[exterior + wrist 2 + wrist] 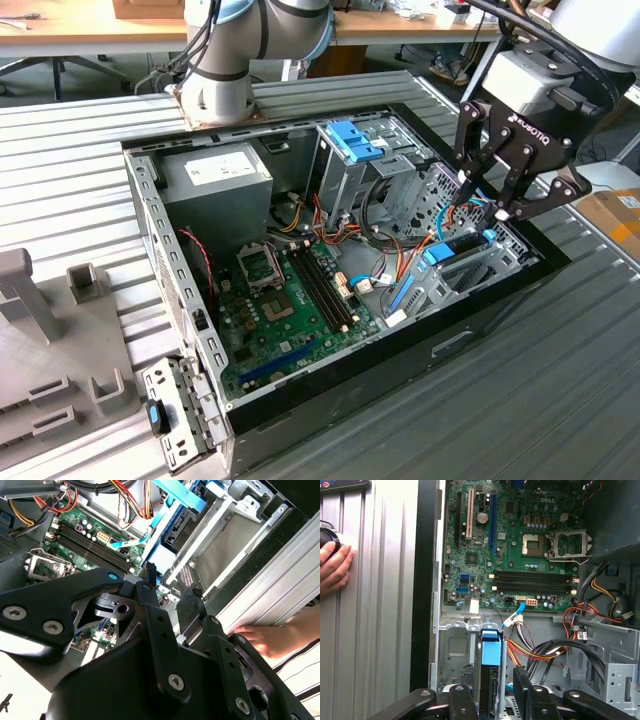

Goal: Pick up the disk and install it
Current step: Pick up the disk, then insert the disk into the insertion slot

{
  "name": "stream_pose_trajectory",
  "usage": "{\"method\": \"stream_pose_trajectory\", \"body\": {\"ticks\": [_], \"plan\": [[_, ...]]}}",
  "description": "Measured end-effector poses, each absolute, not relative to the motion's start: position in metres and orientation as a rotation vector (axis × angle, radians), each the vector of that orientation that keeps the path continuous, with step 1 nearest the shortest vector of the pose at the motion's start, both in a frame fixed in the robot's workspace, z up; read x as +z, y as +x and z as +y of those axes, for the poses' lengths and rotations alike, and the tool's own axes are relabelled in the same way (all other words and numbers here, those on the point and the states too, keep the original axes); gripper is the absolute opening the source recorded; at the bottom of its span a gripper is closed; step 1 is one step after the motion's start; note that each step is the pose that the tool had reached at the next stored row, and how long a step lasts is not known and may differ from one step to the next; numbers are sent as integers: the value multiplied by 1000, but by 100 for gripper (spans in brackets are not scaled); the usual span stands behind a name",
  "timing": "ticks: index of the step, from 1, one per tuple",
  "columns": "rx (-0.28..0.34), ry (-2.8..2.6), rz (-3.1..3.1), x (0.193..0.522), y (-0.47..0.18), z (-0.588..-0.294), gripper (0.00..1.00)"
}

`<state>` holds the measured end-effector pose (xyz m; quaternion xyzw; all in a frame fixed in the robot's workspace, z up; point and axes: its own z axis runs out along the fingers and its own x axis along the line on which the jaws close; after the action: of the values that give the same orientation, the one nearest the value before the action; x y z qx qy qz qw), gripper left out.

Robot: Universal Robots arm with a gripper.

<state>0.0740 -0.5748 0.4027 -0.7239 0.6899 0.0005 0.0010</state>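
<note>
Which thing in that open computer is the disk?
Find the open computer case; at the exterior view's right end, the black hand hangs over a silver bay. The disk sits there: a black slab with bright blue rails, unlike the blue clip atop the tall cage.

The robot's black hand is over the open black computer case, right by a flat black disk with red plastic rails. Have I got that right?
Not quite: the rails are bright blue, not red, as the first wrist view shows. The black hand is indeed over the open black computer case, right by the flat black disk.
</note>
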Motion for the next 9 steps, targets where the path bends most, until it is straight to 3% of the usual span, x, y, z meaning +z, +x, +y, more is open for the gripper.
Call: {"method": "stream_pose_trajectory", "body": {"ticks": [9], "plan": [[1, -2273, 2166, 403, 80, -575, 44]]}}
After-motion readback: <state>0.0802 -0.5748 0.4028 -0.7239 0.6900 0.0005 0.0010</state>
